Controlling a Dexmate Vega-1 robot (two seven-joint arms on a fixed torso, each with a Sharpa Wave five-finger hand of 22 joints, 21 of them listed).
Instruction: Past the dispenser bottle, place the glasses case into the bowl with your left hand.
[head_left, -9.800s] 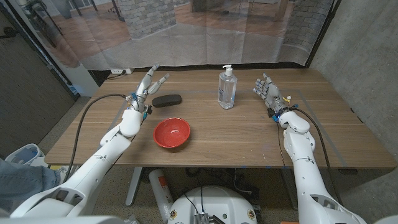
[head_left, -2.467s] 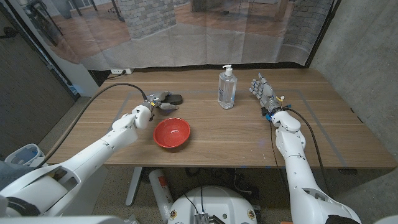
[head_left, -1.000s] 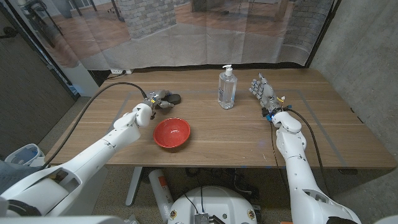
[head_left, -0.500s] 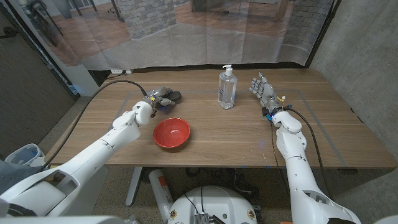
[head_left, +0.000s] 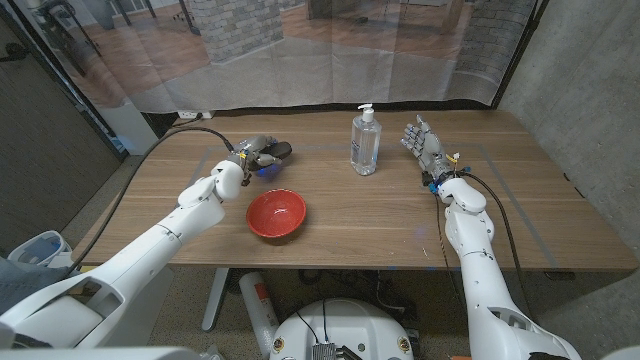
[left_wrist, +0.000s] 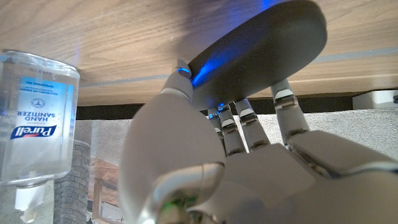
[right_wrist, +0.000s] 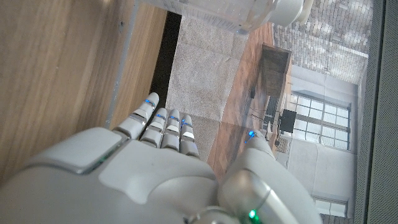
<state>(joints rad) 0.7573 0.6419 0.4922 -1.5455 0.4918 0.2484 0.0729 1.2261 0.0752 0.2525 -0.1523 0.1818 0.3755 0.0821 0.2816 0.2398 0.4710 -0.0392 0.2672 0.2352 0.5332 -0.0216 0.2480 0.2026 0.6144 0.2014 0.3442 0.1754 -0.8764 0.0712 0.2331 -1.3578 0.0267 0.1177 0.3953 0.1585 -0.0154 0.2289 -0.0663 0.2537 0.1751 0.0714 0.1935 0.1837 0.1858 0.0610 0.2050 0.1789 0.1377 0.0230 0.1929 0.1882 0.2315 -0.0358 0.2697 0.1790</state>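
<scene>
The glasses case (head_left: 274, 150) is gripped by the left hand (head_left: 256, 157), fingers (left_wrist: 239, 118) wrapped around it, near the desk's (head_left: 360, 215) far left, just beyond the red bowl (head_left: 276, 213). The carry is beginning; next comes lowering it into the bowl. The right hand (head_left: 425, 145) stands released, empty, beside the dispenser bottle (head_left: 365, 143).

left robot hand (head_left: 256, 155): fingers closed, gripping | right robot hand (head_left: 424, 143): fingers spread, upright

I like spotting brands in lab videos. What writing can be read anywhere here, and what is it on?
"PURELL": on the dispenser bottle, upside down in the left wrist view.
"HAND SANITIZER": same label, beside the brand.
Fine print above it: too small to read.
Glasses case and bowl: no writing visible.
</scene>
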